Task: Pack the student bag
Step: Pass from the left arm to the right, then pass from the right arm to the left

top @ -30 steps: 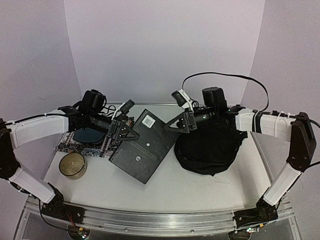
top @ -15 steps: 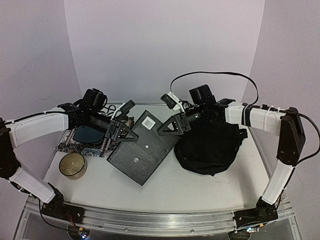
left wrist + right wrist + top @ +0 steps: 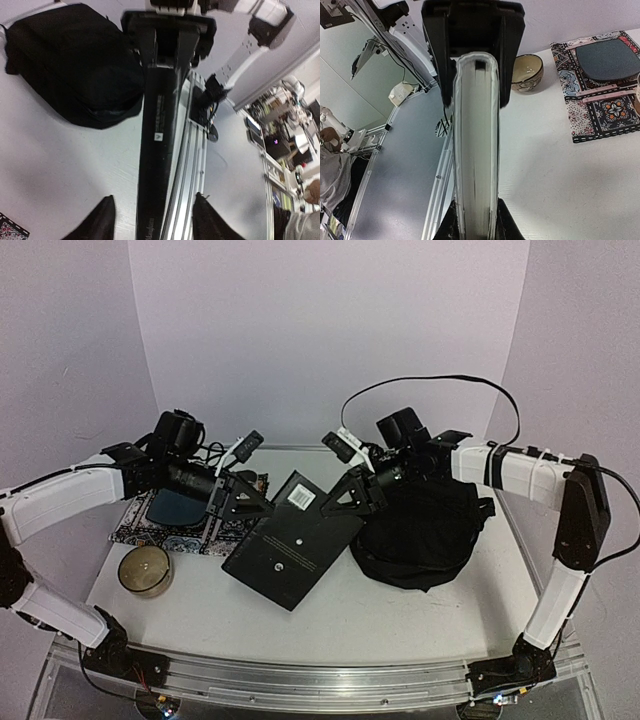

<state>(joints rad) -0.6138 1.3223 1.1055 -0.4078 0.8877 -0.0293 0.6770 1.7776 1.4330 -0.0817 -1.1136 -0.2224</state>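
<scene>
Notebook [image 3: 295,552]: right gripper [image 3: 340,503] clamped on its far edge; left gripper [image 3: 262,508] astride it, jaws apart (bag [image 3: 425,535] just to its right).

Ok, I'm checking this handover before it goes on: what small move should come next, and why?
Probably draw the left gripper straight back off the black notebook: its fingers stand apart on either side of it, while the right gripper is shut on the other end, next to the student bag.
</scene>
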